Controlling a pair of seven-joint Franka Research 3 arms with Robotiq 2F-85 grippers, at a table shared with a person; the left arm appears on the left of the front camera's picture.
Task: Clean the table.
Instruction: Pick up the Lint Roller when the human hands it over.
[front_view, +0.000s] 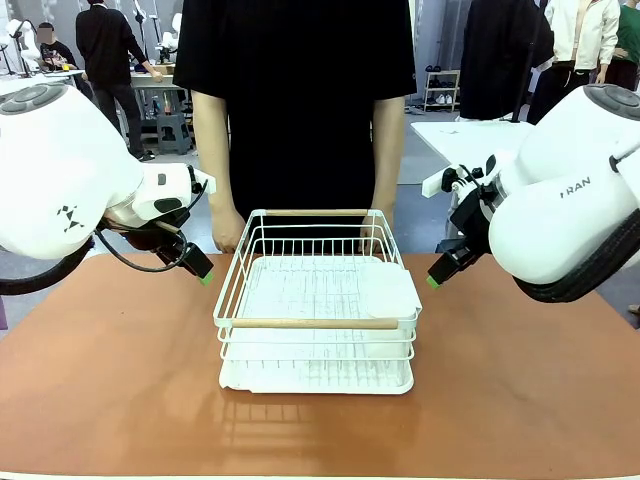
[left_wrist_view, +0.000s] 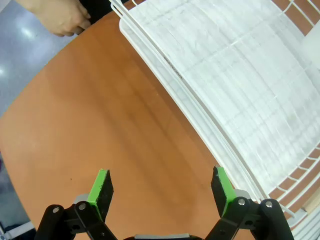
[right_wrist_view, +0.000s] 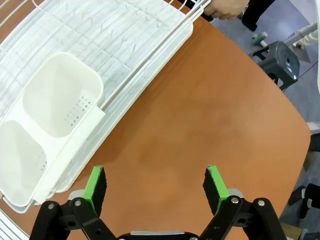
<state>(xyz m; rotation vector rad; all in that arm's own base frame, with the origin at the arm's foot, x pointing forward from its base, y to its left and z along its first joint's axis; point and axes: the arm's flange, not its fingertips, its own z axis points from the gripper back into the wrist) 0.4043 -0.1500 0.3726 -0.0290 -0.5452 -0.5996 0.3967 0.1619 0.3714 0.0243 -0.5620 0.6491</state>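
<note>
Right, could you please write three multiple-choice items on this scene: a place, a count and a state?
1. Where on the table does the dish rack stand? A. its middle B. its left edge C. its near right corner
2. How many compartments has the white cutlery holder? A. one B. four C. two
3. The left hand is: A. shut on the rack B. open and empty C. shut on a cloth
Answers: 1 A, table shows on every side of it; 2 C, two tubs lie side by side; 3 B, its jaws stand wide apart, nothing between them.
</note>
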